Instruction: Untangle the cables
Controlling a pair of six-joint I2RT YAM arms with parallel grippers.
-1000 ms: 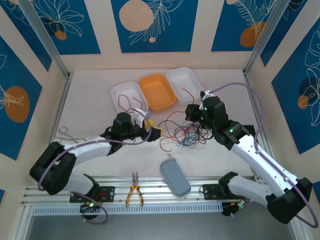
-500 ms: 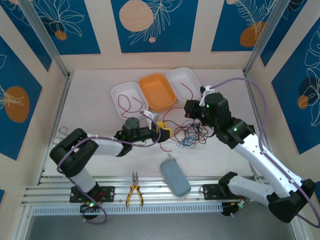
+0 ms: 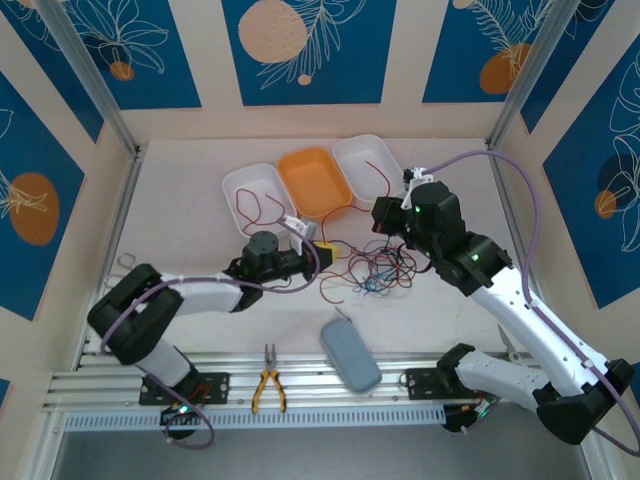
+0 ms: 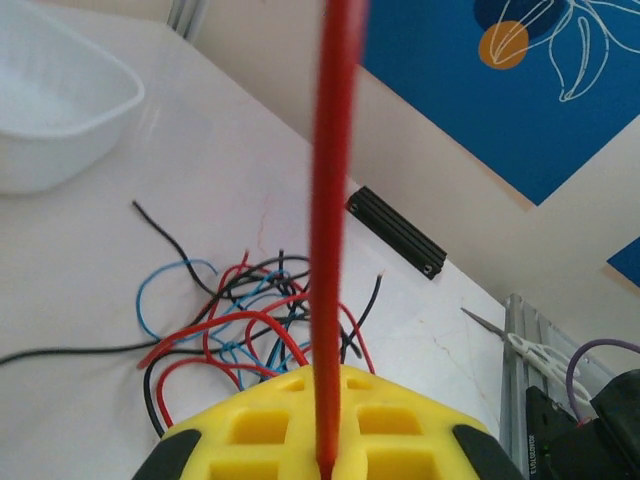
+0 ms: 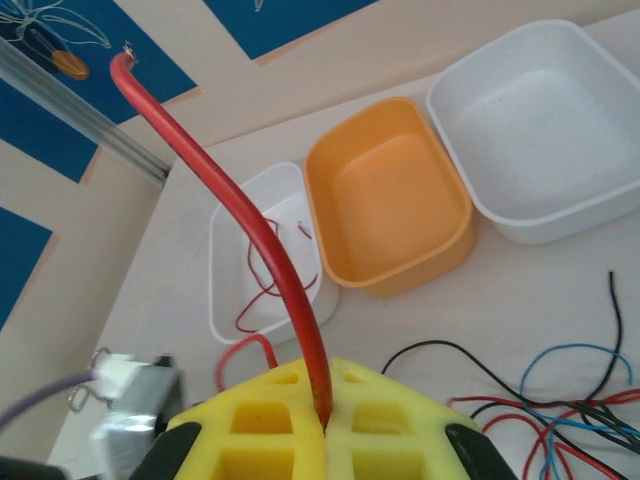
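Top cam: cables (image 3: 375, 268) heaped just beside R fingers (image 3: 384, 226), near L fingers (image 3: 320, 252). L wrist: clenched on a red cable (image 4: 330, 220), heap just beyond the tips. R wrist: also clenched on red cable (image 5: 265, 240). Risk: if I pull too hard, knot cinches or cable slips out.

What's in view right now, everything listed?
cables: one tangle, red, black and light blue, table centre
white bins: two, white, back, flanking the orange one
orange bin: one, orange, back centre
case: one, grey-blue, near front
pliers: one, yellow handles, front rail
left claw: one, yellow, shut on a red cable
right claw: one, yellow, shut on the same red cable
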